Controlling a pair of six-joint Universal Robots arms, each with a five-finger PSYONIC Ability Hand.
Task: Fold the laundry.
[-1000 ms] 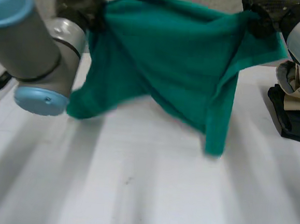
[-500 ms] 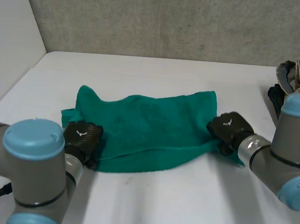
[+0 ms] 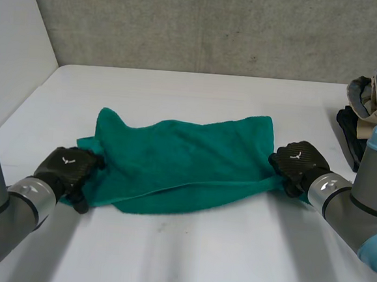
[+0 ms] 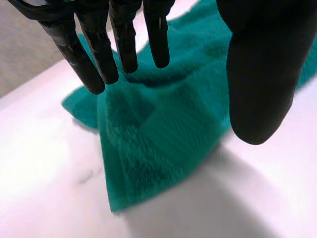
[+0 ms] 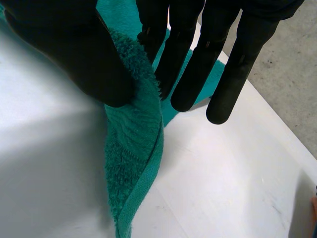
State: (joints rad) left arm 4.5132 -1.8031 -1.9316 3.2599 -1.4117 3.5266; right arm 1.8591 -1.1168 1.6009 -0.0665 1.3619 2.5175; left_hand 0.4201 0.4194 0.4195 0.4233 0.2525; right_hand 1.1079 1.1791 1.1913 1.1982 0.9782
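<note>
The green towel (image 3: 187, 164) lies folded on the table (image 3: 199, 259). The right wrist view shows the right hand (image 5: 69, 44) pinching the towel's right edge between thumb and straight fingers. The left wrist view shows the left hand (image 4: 257, 74) spread over the left corner. This hand is further left than 0.5 s ago.

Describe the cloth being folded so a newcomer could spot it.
On the white table, look between the left hand and right hand. The green towel lies there folded over, unlike the beige-and-dark pile at the table's right edge.
</note>
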